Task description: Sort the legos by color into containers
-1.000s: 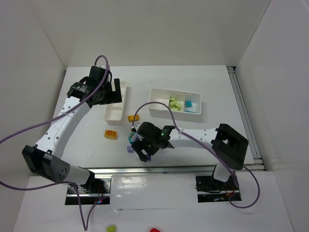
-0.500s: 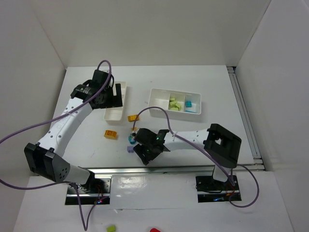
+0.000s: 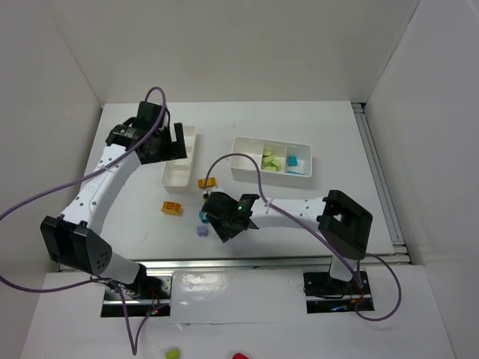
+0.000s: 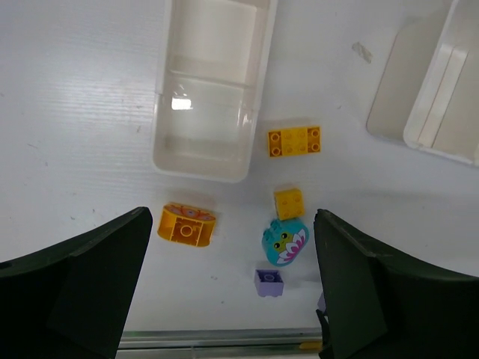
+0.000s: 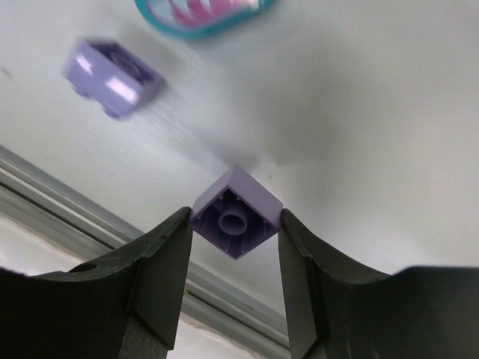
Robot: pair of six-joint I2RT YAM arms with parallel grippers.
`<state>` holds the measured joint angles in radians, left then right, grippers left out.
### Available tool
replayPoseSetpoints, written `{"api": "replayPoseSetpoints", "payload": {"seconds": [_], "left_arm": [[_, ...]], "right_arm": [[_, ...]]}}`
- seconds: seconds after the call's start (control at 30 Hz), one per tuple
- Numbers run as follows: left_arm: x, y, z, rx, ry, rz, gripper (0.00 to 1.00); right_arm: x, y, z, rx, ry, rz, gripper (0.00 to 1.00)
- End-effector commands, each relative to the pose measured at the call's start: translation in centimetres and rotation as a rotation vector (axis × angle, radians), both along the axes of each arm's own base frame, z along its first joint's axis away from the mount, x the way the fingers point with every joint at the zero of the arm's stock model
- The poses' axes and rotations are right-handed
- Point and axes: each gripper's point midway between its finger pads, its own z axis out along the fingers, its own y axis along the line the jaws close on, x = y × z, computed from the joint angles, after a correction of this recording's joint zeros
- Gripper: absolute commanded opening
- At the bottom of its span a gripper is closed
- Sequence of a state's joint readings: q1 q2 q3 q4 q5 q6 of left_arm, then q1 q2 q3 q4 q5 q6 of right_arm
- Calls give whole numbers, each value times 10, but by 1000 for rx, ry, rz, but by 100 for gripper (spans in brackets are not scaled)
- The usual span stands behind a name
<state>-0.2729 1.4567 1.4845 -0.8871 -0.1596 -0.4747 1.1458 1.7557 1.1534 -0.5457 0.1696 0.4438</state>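
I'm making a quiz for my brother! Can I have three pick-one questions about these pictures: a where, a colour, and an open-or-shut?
1. Where are the light green bricks? A wide tray; B narrow tray; C bare table.
2. What colour is the gripped brick in the right gripper? A orange; B teal; C purple.
3. The left gripper is: A open; B shut on a brick; C shut, empty.
Answers: 1A, they lie in its middle compartment. 2C, purple shows between the fingers. 3A, its fingers stand wide apart, nothing between.

From above, the right arm (image 3: 288, 211) hides the held purple brick (image 5: 238, 212); close up, the teal brick (image 5: 203, 13) is cropped, the loose purple brick (image 5: 112, 77) blurred.
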Motion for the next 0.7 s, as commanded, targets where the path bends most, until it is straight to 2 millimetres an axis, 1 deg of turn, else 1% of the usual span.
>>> {"api": "replayPoseSetpoints", "payload": {"seconds": [0.0,0.03,0.07,0.1,0.13,0.17,0.2,0.23,0.27,0.3,0.33,0.37,0.4,0.43,0.47,0.5,0.53,0.57,0.6,0.63,0.67], "left_arm": [[21,13,42,-83,-114,49,98],[25,17,44,-65,-123,66,98],[25,21,49,-52,-131,89,98],[25,28,48,-24,-121,124,98],[26,34,57,-19,-136,142,98],[26,33,56,-24,-128,150,98],[25,43,55,-28,-118,188,98],[25,43,59,-30,-122,188,98],[23,49,57,-25,-113,216,98],[20,53,64,-16,-136,228,98],[18,58,64,-16,-137,254,98],[18,58,64,-25,-137,264,98],[15,65,66,-18,-145,283,98],[13,68,70,-29,-159,303,98],[14,72,70,-36,-160,322,98],[11,74,75,-31,-176,329,98],[10,85,74,-37,-169,372,98],[8,90,84,-45,-198,400,98],[6,95,88,-47,-212,414,98],[5,98,96,-57,-227,431,98],[5,102,96,-65,-229,454,98]], "right_arm": [[40,18,58,96,-143,-21,45],[56,33,76,148,-178,-29,45],[74,35,83,165,-200,-49,45],[86,41,80,154,-213,-38,45],[101,57,101,208,-246,-39,45],[116,61,109,226,-268,-51,45],[124,70,114,243,-280,-25,45],[131,80,107,239,-286,-15,45],[152,90,126,290,-324,-28,45],[157,98,128,294,-335,-5,45],[169,103,114,278,-324,-3,45],[180,119,134,331,-361,-6,45],[197,119,137,339,-373,-19,45],[205,128,122,337,-352,-13,45],[215,136,137,375,-367,-12,45],[218,141,135,379,-370,-13,45],[223,144,136,401,-365,-17,45],[224,149,127,404,-354,-7,45],[226,154,132,430,-366,-2,46],[226,160,125,442,-350,2,47],[226,163,121,447,-345,8,49]]}}
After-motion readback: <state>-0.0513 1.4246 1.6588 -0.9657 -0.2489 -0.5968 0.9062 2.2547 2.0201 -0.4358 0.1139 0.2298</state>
